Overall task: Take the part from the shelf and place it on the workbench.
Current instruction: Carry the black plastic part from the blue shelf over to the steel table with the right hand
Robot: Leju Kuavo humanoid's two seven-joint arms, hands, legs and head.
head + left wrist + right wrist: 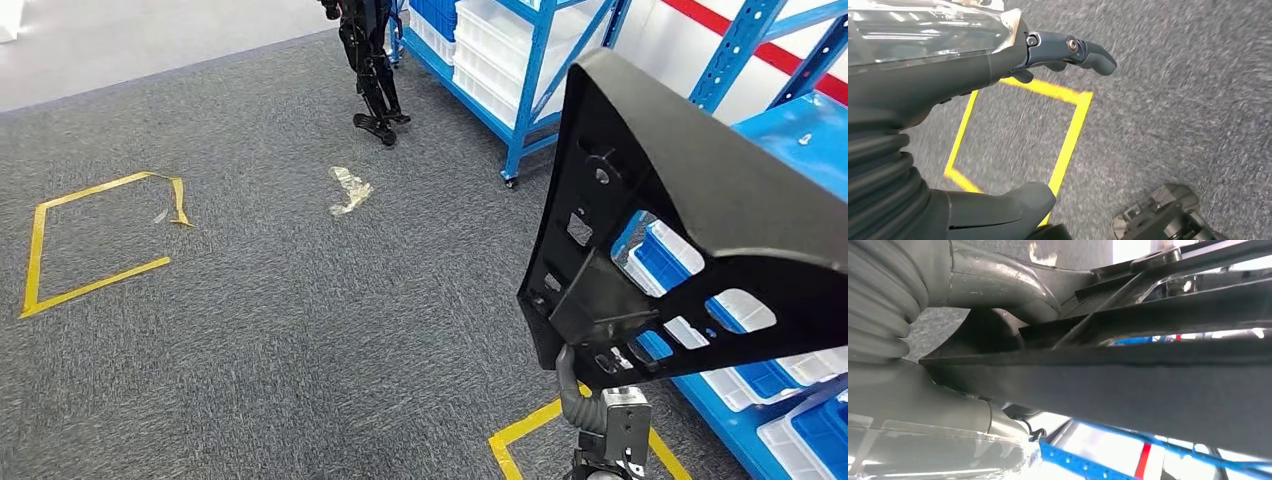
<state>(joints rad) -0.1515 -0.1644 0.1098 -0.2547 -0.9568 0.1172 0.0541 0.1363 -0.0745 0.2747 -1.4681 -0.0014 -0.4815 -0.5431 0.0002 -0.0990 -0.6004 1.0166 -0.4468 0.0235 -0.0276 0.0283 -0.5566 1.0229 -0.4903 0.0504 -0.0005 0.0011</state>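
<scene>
Large black plastic part [690, 210] with cut-out windows, up at 3 o'clock of the head view, in front of the blue shelf [530, 90]. Right hand [998, 300] gripping this part at its lower edge, thumb on one face, other fingers on the opposite face. Left hand [998, 75] hanging over grey carpet [260, 320], holding nothing, fingers apart. Yellow tape square [95, 240] at 9 o'clock on the carpet. Dark robot legs [372, 70] at 12 o'clock beside the shelf.

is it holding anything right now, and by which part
The right hand holds the black part by its lower edge. The left hand holds nothing, its fingers free above the carpet.
</scene>
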